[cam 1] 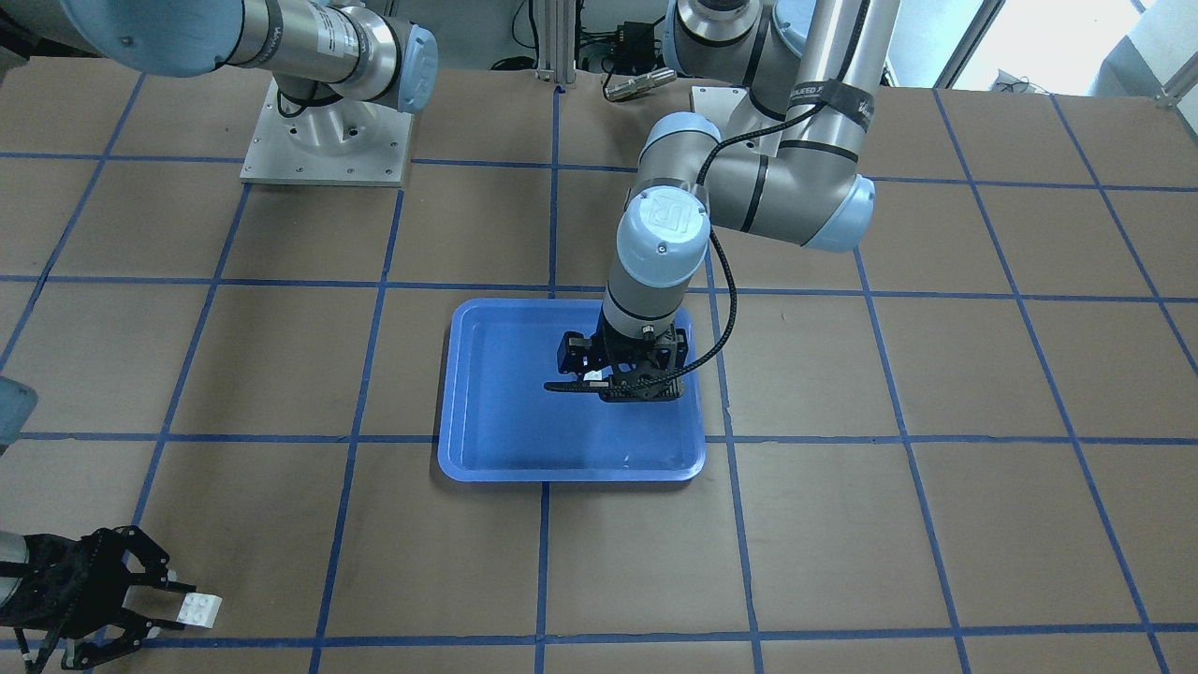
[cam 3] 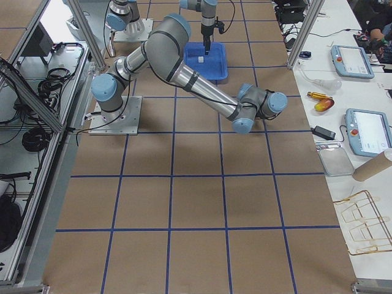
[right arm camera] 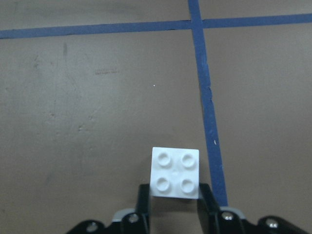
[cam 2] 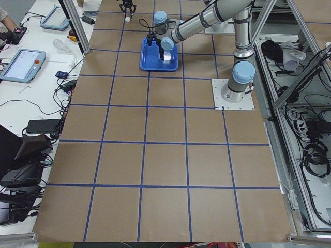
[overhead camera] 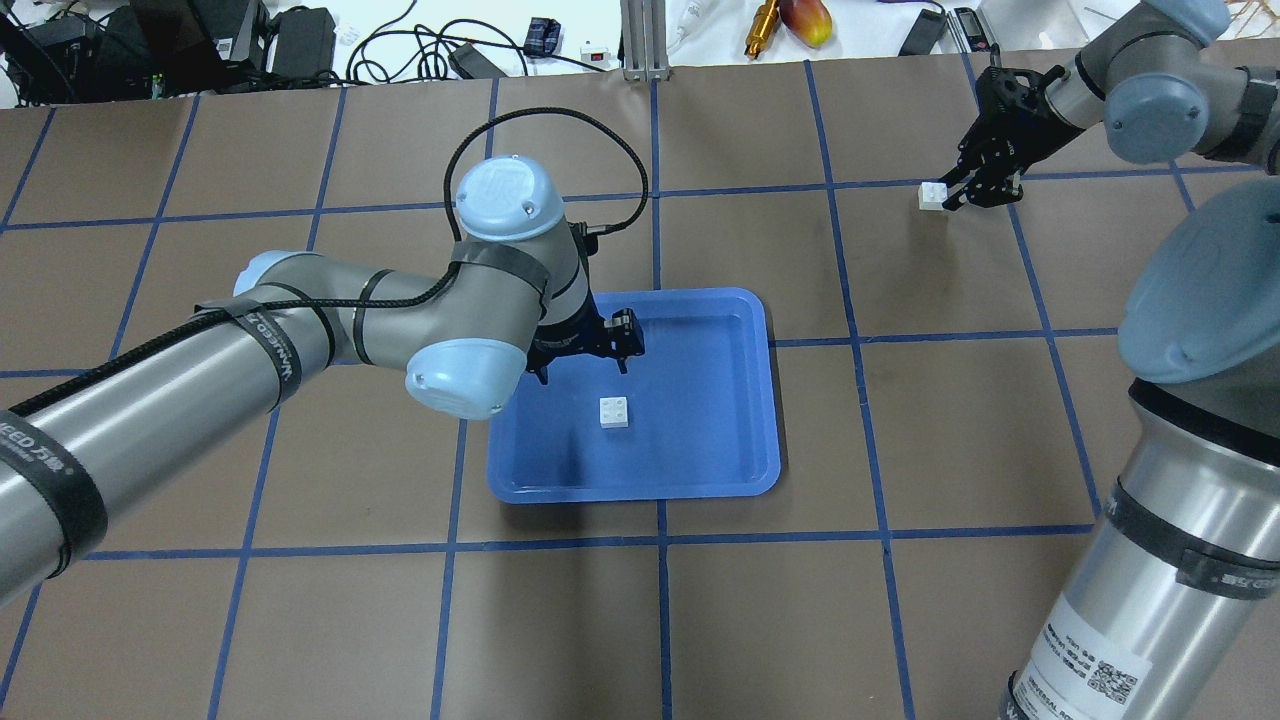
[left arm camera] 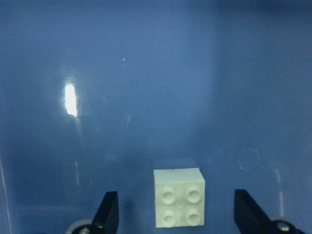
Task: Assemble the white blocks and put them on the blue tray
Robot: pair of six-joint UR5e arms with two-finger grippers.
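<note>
While one white block (overhead camera: 614, 412) lies studs-up in the blue tray (overhead camera: 640, 493) at mid desk (overhead camera: 900, 450), below the left claw (overhead camera: 582, 368), which is spread wide and empty, the right claw (overhead camera: 952, 196) pinches the other block (overhead camera: 932, 195) far right. Joining and placing remain, I judge. A wrist cap (overhead camera: 498, 185) reads "UR".
</note>
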